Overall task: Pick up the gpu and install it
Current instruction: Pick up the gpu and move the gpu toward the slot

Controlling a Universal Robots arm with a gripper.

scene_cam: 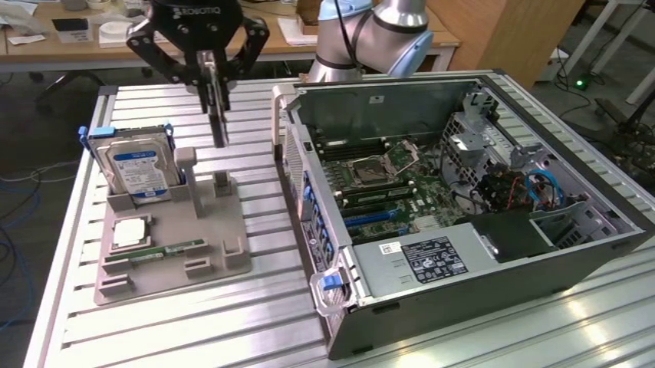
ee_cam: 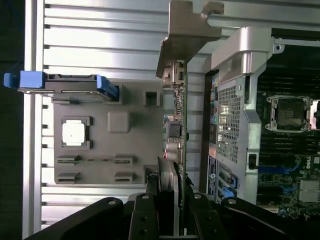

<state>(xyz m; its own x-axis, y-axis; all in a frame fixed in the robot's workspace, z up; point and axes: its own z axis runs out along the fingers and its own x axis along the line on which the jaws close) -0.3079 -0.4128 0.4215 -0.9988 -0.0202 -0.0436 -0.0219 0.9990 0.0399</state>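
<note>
Exterior view gave us, nearest, the slatted desk (scene_cam: 205, 330) carrying a grey holder (scene_cam: 174, 264) on the exterior view's left and an open computer case (scene_cam: 461, 257) on its right. Farther back, a hard drive (scene_cam: 138, 169) stood upright in the holder. Between drive and case the gpu (scene_cam: 218, 123) hung edge-on above the holder, the gripper (scene_cam: 213, 77) jaws clamped on its upper end.
</note>
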